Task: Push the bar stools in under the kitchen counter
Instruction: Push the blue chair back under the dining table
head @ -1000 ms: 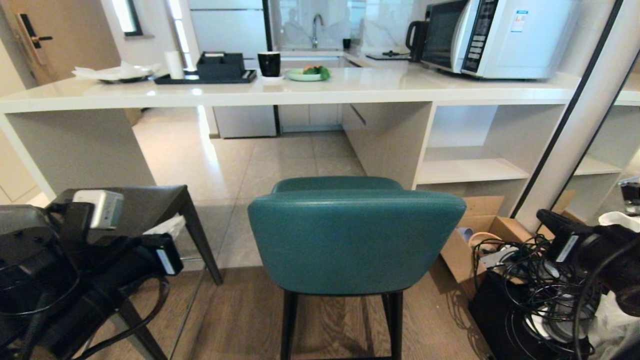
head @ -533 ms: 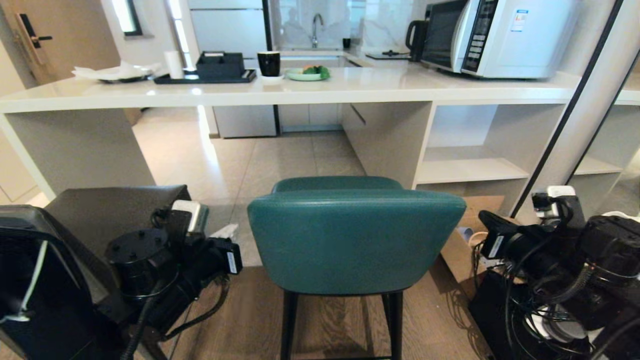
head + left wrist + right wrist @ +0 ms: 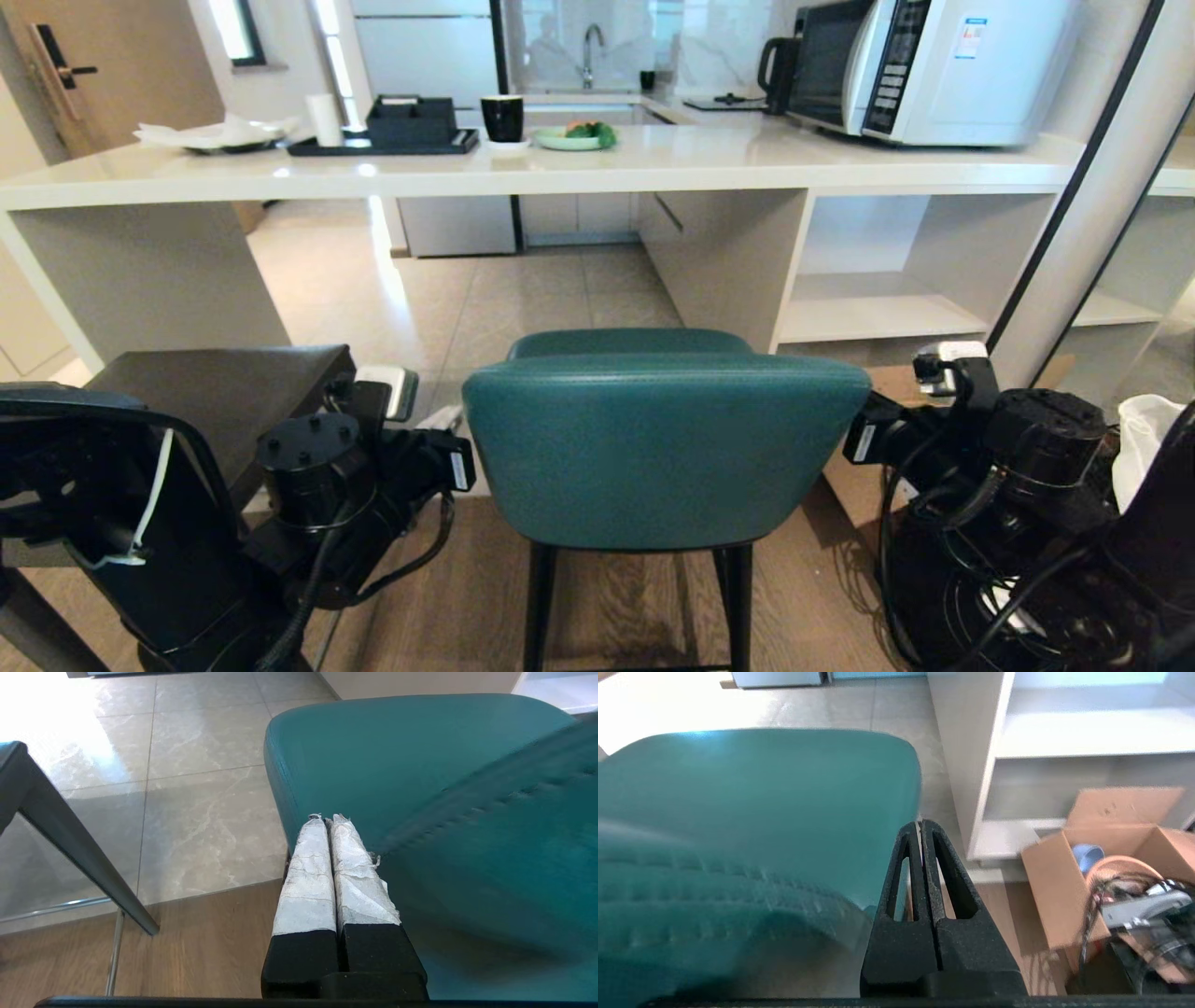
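The teal bar stool (image 3: 663, 448) stands in the middle of the head view with its curved back toward me, short of the kitchen counter (image 3: 653, 163). The grey bar stool (image 3: 215, 383) stands to its left, partly hidden by my left arm. My left gripper (image 3: 327, 819) is shut with taped fingers pressed together, right at the left edge of the teal stool (image 3: 420, 765). My right gripper (image 3: 920, 823) is shut too, close beside the right edge of the teal stool (image 3: 761, 802). Neither holds anything.
On the counter stand a microwave (image 3: 934, 70), a black mug (image 3: 502, 119), a green plate of food (image 3: 574, 138) and a dark tray (image 3: 383, 145). White shelf cubbies (image 3: 887, 280) lie right of the opening. A cardboard box (image 3: 1064, 882) and cables sit on the floor at right, by a white pillar (image 3: 1092, 215).
Both arms have swung down and inward from the picture's outer edges to the two sides of the teal stool's back. The stools have not moved.
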Available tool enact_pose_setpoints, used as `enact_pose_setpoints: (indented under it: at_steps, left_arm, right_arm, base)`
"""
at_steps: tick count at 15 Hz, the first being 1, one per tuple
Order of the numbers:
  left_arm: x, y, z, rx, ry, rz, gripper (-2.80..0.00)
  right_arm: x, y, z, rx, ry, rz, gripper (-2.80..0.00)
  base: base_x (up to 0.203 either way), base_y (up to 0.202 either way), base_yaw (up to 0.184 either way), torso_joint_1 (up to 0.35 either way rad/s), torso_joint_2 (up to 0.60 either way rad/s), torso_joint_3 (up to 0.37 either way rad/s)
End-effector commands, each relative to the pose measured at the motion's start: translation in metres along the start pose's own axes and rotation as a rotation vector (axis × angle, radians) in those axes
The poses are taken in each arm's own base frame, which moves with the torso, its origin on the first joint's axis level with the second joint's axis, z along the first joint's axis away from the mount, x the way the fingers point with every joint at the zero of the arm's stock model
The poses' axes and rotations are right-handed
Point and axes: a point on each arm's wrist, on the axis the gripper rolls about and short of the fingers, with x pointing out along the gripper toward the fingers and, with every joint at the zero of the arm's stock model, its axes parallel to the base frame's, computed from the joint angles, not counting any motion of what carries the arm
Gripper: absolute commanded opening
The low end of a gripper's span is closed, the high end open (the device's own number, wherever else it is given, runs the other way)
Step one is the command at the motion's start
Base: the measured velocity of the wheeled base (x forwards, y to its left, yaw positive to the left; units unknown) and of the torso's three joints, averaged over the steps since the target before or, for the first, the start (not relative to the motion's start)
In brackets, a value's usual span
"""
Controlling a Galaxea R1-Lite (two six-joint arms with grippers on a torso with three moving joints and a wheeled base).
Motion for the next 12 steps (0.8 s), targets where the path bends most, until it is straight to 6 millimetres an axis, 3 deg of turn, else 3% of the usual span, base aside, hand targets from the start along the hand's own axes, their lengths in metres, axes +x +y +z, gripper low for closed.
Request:
enact_pose_setpoints:
  at_steps: [1,3,8,12]
  left_arm:
    - [0.002,-0.004,0.0,-0.003,-0.01,-0.01,-2.8]
    - [0.002,-0.009,0.001,-0.003,-0.015,-0.026,-2.8]
    - [0.008,-0.03,-0.007,0.003,-0.008,-0.048,-2.8]
    - [0.017,-0.029,-0.012,0.003,-0.007,-0.038,-2.8]
  right_arm:
    - [0.013,0.003,-0.006,-0.001,-0.004,0.004,-2.8]
    - [0.028,0.012,-0.009,-0.001,-0.024,0.023,-2.8]
    - [0.064,0.027,0.012,0.004,-0.064,0.048,-2.8]
    - [0.065,0.034,0.006,0.002,-0.041,0.065,-2.8]
  base:
    - [0.0,0.0,0.0,0.0,0.0,0.0]
    - [0.0,0.0,0.0,0.0,0.0,0.0]
    - [0.0,0.0,0.0,0.0,0.0,0.0]
    - [0.0,0.0,0.0,0.0,0.0,0.0]
